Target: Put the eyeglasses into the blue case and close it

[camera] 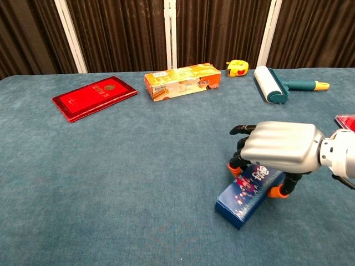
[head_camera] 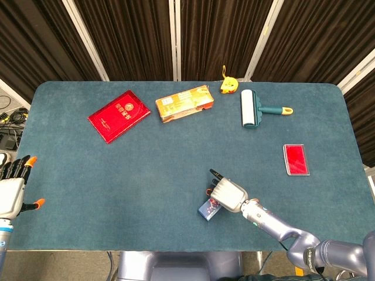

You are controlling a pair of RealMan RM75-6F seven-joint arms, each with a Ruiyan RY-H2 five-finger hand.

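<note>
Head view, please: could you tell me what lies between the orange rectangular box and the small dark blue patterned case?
Only bare teal tablecloth separates the orange rectangular box from the small dark blue patterned case; the chest view agrees.

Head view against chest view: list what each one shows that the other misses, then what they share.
Only the head view shows the left hand, hanging off the table's left edge, and the whole small red card. Only the chest view shows the right hand's fingertips curled down around the blue case. Both show the right hand on that closed case, the red booklet, orange box, yellow tape measure and lint roller. Neither shows eyeglasses.
</note>
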